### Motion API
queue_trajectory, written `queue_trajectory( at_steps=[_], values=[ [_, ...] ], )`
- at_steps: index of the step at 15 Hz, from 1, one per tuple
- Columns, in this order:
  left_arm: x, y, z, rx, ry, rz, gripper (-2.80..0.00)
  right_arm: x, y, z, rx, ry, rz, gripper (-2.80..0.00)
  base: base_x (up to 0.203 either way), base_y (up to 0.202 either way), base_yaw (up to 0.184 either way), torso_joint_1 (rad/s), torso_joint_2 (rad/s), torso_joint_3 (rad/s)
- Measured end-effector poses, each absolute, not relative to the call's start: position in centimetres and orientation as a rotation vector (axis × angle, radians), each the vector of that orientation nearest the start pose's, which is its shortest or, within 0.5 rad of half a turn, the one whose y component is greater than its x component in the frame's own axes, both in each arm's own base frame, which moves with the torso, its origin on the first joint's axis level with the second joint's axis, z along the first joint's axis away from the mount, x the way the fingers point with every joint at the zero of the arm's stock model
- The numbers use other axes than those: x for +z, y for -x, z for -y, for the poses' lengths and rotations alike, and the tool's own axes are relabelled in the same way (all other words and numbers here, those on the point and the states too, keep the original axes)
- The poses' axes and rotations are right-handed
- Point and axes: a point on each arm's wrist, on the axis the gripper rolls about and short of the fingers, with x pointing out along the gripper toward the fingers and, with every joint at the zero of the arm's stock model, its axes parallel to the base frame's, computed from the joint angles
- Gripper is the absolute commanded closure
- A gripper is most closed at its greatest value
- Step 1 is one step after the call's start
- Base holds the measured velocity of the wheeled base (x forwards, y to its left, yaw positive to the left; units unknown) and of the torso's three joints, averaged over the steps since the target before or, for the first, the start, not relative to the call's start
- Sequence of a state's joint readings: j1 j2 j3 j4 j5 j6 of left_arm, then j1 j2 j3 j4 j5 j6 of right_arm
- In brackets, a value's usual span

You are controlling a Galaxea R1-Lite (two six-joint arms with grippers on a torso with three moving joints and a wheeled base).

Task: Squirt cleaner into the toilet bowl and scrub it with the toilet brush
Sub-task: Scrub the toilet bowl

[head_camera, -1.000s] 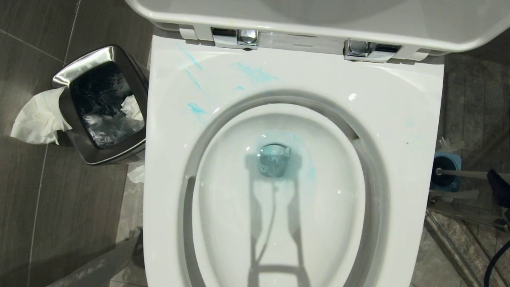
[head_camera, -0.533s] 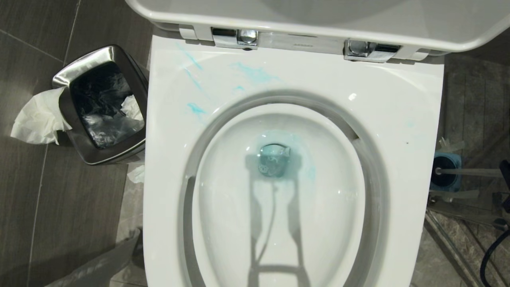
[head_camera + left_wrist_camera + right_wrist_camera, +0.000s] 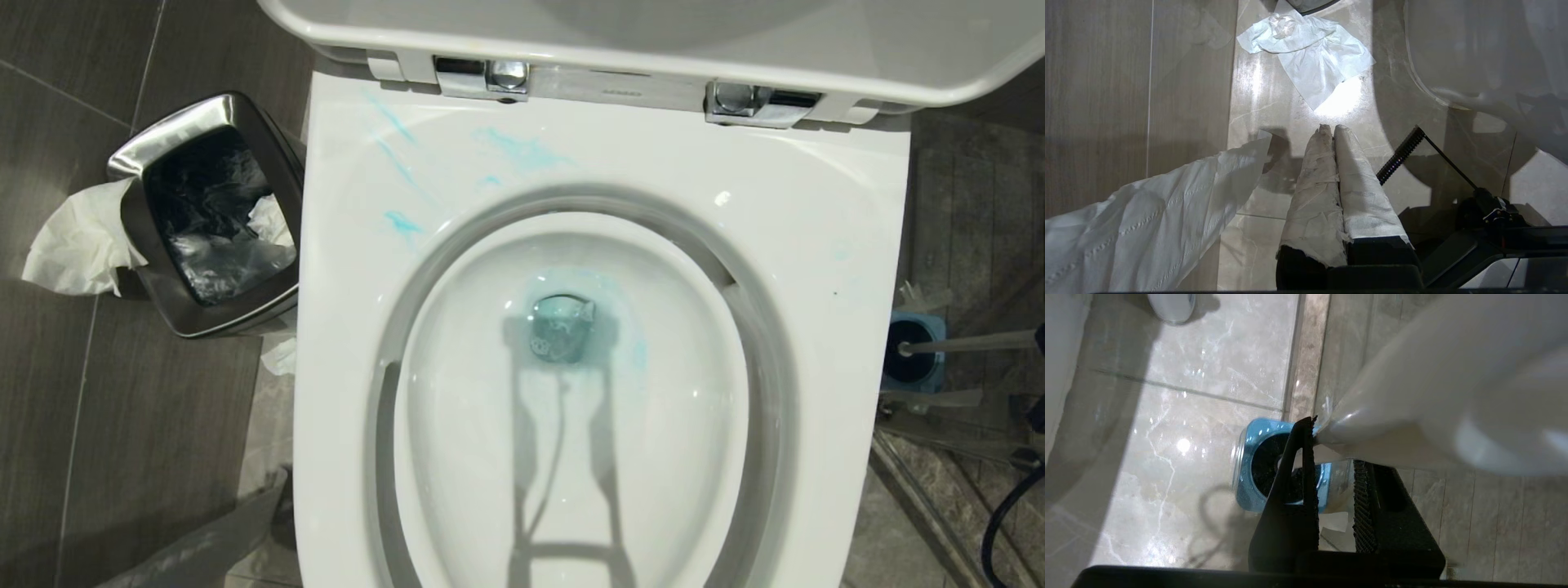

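The white toilet bowl fills the head view with its lid raised. Turquoise cleaner streaks the rear left of the rim and tints the water round the drain. The toilet brush stands to the right of the bowl, its pale handle slanting out of the blue holder. In the right wrist view my right gripper is shut on that handle, above the dark bristle head in the holder. My left gripper, wrapped in white, hangs shut over the floor beside the bowl.
A square steel waste bin with tissue draped over its side stands left of the bowl. Crumpled tissue lies on the floor ahead of the left gripper. A black cable loops at the lower right.
The brush handle's outer end has tipped upward in the head view. The dark shape of the right gripper has slid towards the right edge, out of sight. The bowl and bin are unchanged.
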State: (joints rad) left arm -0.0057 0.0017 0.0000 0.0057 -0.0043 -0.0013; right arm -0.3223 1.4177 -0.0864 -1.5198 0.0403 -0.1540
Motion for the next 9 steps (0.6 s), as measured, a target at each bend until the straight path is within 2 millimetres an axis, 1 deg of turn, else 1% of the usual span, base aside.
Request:
queue_trajectory(
  at_steps=[5, 9],
  values=[
    [7.5, 2.3, 0.0, -0.010, 0.001, -0.008, 0.00, 18.2, -14.5, 4.7, -0.298, 0.188, 0.272, 0.00, 0.000, 0.000, 0.000, 0.000, 0.00, 0.000],
    [7.5, 2.3, 0.0, -0.010, 0.002, -0.007, 0.00, 19.7, -13.1, 4.2, -0.296, 0.189, 0.284, 0.00, 0.000, 0.000, 0.000, 0.000, 0.00, 0.000]
  ],
)
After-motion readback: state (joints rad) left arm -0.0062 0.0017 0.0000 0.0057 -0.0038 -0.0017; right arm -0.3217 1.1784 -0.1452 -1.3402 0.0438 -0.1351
